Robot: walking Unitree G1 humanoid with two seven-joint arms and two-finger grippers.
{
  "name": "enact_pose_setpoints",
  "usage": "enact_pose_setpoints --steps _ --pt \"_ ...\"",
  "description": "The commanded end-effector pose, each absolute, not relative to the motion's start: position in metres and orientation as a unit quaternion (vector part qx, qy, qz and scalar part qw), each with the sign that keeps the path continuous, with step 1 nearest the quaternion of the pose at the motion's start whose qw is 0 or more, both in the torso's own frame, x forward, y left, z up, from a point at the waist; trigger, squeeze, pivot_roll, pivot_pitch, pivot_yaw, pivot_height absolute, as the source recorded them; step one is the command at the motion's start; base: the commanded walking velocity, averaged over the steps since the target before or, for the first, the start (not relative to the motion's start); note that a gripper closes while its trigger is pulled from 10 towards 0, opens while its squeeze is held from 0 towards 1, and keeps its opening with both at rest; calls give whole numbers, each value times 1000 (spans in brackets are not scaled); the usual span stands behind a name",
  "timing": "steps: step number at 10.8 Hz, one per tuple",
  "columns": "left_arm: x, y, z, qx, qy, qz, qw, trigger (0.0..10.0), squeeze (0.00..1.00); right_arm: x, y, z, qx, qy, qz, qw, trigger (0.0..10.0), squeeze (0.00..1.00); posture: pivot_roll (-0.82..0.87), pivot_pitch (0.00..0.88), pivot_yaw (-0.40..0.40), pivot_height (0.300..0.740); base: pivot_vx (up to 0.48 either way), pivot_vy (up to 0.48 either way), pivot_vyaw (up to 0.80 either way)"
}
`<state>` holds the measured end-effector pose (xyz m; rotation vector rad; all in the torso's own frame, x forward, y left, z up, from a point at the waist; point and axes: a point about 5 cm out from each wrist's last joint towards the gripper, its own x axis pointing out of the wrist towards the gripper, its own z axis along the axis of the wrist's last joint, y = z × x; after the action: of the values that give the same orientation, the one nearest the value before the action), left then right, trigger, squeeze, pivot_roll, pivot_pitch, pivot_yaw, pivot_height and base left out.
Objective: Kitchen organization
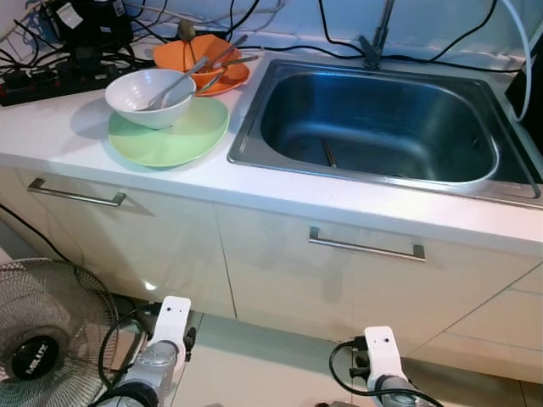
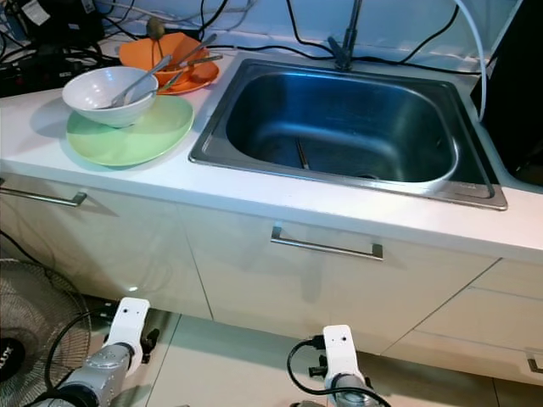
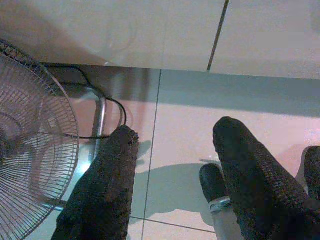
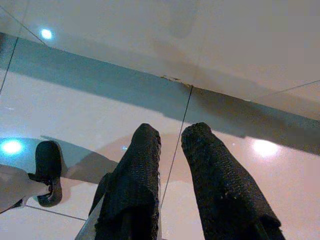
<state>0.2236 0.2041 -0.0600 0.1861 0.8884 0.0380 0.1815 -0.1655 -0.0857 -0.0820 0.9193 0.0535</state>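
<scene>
On the white counter a white bowl (image 1: pixel 148 95) with a spoon (image 1: pixel 176 83) in it sits on a green plate (image 1: pixel 182 136). Behind them is an orange dish (image 1: pixel 197 58) holding several utensils. To the right, the steel sink (image 1: pixel 254 159) has one utensil (image 1: pixel 328 153) lying on its bottom. Both silver arms hang low in front of the cabinets, the left arm (image 1: pixel 170 326) and the right arm (image 1: pixel 379 349). My left gripper (image 3: pixel 175 132) points at the floor tiles, fingers wide apart and empty. Only a thin gap separates the fingers of my right gripper (image 4: pixel 171 132), with nothing between them.
A faucet (image 1: pixel 376 41) stands behind the sink. Black cables and a power strip (image 1: pixel 51 78) crowd the counter's back left. A floor fan (image 1: pixel 38 343) stands low on the left, close to the left arm. Cabinet fronts carry bar handles (image 1: pixel 366 245).
</scene>
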Motion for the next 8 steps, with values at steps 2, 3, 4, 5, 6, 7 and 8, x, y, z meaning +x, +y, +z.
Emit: enact_pose_setpoints --steps 2,3,4,5,6,7,8 --pt "220 204 -62 79 434 25 897 10000 0 178 -167 -87 -37 449 22 892 10000 0 35 82 9 740 0 0 0" --pt "220 203 -62 74 434 29 897 10000 0 178 -167 -87 -36 449 20 893 10000 0 37 85 8 740 0 0 0" --pt "220 203 -63 74 435 30 897 10000 0 177 -168 -88 -31 451 18 892 10000 0 36 87 8 740 0 0 0" --pt "220 203 -63 74 436 31 896 10000 0 177 -168 -88 -27 453 14 891 10000 0 36 88 7 740 0 0 -800" --pt "220 203 -63 73 437 31 896 10000 0 177 -168 -88 -27 453 14 891 10000 0 36 89 7 740 0 319 -800" --pt "220 203 -63 73 438 31 896 10000 0 178 -168 -87 -35 451 19 892 10000 0 36 89 6 740 0 334 0" --pt "220 203 -63 74 438 31 895 10000 0 178 -168 -88 -34 451 18 892 10000 0 37 88 7 740 0 337 0"
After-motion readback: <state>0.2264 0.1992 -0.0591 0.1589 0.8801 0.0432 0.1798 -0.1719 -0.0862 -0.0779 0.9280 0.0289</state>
